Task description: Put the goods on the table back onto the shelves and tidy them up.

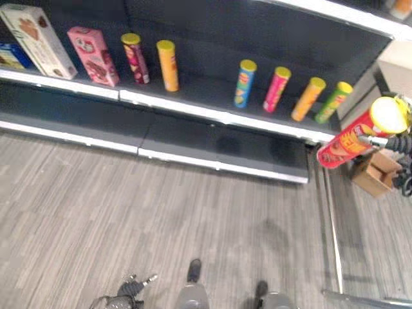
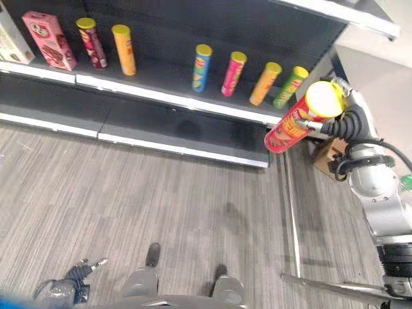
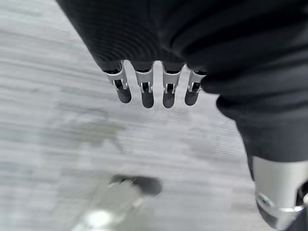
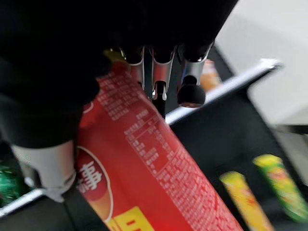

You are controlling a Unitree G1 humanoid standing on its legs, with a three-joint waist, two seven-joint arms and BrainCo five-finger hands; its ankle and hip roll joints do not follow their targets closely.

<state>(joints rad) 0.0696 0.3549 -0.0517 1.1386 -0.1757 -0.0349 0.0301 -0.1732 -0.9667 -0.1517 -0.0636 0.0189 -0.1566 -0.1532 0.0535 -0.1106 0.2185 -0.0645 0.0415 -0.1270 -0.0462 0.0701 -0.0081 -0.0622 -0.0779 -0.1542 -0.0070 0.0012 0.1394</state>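
My right hand [image 2: 340, 122] is shut on a red chip can [image 2: 297, 119] with a yellow lid, held tilted in the air at the right end of the dark shelf [image 1: 212, 114]; its fingers [image 4: 161, 72] curl round the red can [image 4: 154, 178]. The can hangs just right of and below the green can [image 1: 335, 102]. On the shelf stand several cans: dark red [image 1: 135, 58], orange [image 1: 168, 65], blue [image 1: 244, 83], pink [image 1: 277, 89], orange [image 1: 308, 98]. My left hand [image 1: 129, 293] hangs low near the floor, its fingers [image 3: 147, 89] relaxed and empty.
A pink box [image 1: 93, 55], a white box [image 1: 37, 40] and a blue pack [image 1: 13, 56] stand at the shelf's left end. A lower empty shelf board [image 1: 154, 138] runs beneath. A cardboard box [image 1: 375, 172] sits on the floor at right, beside a metal rail [image 1: 331, 219].
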